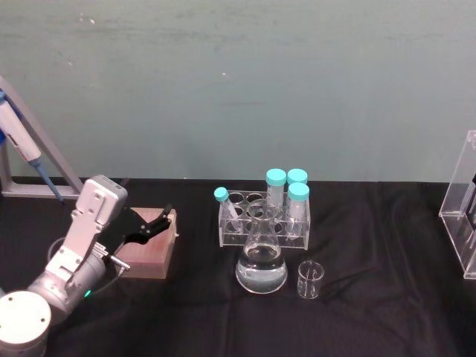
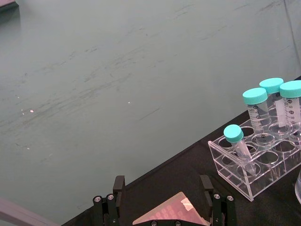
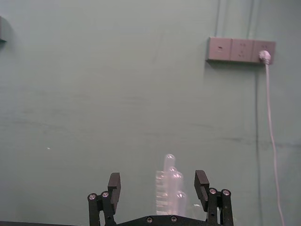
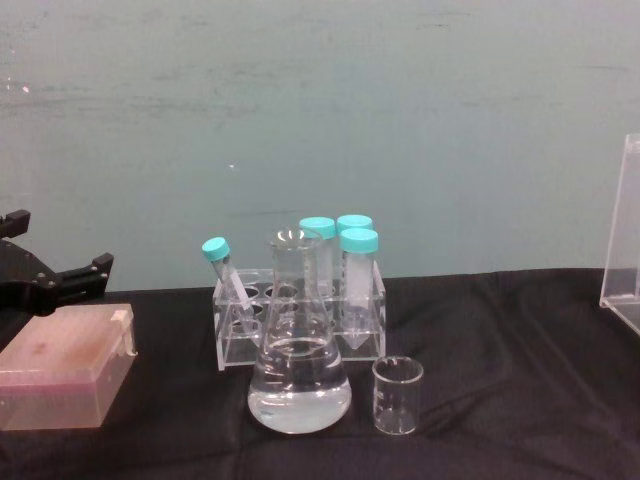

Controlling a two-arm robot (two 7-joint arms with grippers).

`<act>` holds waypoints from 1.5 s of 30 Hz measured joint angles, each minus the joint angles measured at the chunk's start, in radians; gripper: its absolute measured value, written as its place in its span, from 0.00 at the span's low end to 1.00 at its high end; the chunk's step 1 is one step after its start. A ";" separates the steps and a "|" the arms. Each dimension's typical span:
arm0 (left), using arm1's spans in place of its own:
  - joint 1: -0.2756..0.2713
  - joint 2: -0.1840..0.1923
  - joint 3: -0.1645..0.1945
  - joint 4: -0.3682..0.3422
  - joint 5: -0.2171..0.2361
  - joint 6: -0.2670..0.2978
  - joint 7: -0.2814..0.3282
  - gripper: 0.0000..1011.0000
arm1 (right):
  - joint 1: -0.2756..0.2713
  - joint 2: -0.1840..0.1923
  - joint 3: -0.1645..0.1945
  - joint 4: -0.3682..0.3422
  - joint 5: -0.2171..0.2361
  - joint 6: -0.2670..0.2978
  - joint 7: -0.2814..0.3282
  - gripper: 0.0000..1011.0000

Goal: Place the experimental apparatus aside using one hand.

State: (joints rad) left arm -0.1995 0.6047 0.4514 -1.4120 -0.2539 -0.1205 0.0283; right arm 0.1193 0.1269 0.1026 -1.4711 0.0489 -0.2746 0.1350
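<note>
The conical flask (image 1: pixel 262 262) (image 4: pixel 298 375) holds clear liquid and stands mid-table. Just to its right is the small glass beaker (image 1: pixel 311 280) (image 4: pixel 398 396). The tall acrylic stand (image 1: pixel 462 216) (image 4: pixel 624 262) sits at the table's right edge. My left gripper (image 1: pixel 159 221) (image 4: pixel 58 252) (image 2: pixel 162 197) hovers open over a pink box, well left of the flask and holding nothing. In the right wrist view my right gripper (image 3: pixel 158 186) is open and empty, facing the wall, with clear plastic pipettes (image 3: pixel 169 187) showing beyond its fingers.
A clear tube rack (image 1: pixel 262 223) (image 4: pixel 300 318) (image 2: pixel 256 157) with teal-capped tubes stands right behind the flask. The pink box (image 1: pixel 149 245) (image 4: pixel 62 365) (image 2: pixel 171 214) lies at the left. A pipettor on its stand (image 1: pixel 26 152) is at the far left. A wall socket (image 3: pixel 241 50) with a cable is on the wall.
</note>
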 joint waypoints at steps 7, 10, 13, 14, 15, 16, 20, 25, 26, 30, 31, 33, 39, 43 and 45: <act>0.000 0.000 0.000 0.000 0.000 0.000 0.000 0.99 | 0.002 0.025 -0.024 -0.008 -0.001 -0.043 0.036 0.99; 0.000 0.000 0.000 0.000 0.000 0.000 0.000 0.99 | 0.005 0.037 -0.035 -0.009 0.000 -0.059 0.057 0.99; 0.000 0.000 0.000 0.000 0.000 0.000 0.000 0.99 | 0.012 0.053 -0.049 -0.006 0.014 -0.067 0.090 0.99; 0.000 0.000 0.000 0.000 0.000 0.000 0.000 0.99 | 0.014 0.058 -0.053 -0.004 0.019 -0.068 0.099 0.99; 0.000 0.000 0.000 0.000 0.000 0.000 0.000 0.99 | 0.017 0.063 -0.057 -0.001 0.025 -0.068 0.108 0.99; 0.000 0.000 0.000 0.000 0.000 0.000 0.000 0.99 | 0.022 0.073 -0.066 0.006 0.037 -0.071 0.130 0.99; 0.000 0.000 0.000 0.000 0.000 0.000 0.000 0.99 | 0.038 0.099 -0.089 0.026 0.077 -0.071 0.187 0.99; 0.000 0.000 0.000 0.000 0.000 0.000 0.000 0.99 | 0.062 0.125 -0.117 0.057 0.136 -0.064 0.260 0.99; 0.000 0.000 0.000 0.000 0.000 0.000 0.000 0.99 | 0.069 0.132 -0.126 0.066 0.150 -0.064 0.279 0.99; 0.000 0.000 0.000 0.000 0.000 0.000 0.000 0.99 | 0.086 0.146 -0.144 0.089 0.191 -0.055 0.323 0.99; 0.000 0.000 0.000 0.000 0.000 0.000 0.000 0.99 | 0.089 0.149 -0.148 0.094 0.199 -0.052 0.332 0.99; 0.000 0.000 0.000 0.000 0.000 0.000 0.000 0.99 | 0.100 0.157 -0.160 0.110 0.221 -0.042 0.357 0.99; 0.000 0.000 0.000 0.000 0.000 0.000 0.000 0.99 | 0.125 0.173 -0.187 0.154 0.267 -0.014 0.409 0.99; 0.000 0.000 0.000 0.000 0.000 0.000 0.000 0.99 | 0.147 0.185 -0.210 0.192 0.295 0.005 0.446 0.99; 0.000 0.000 0.000 0.000 0.000 0.000 0.000 0.99 | 0.155 0.189 -0.218 0.204 0.302 0.010 0.457 0.99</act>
State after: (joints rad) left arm -0.1995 0.6047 0.4514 -1.4120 -0.2539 -0.1205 0.0283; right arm 0.2739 0.3159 -0.1158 -1.2671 0.3506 -0.2649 0.5918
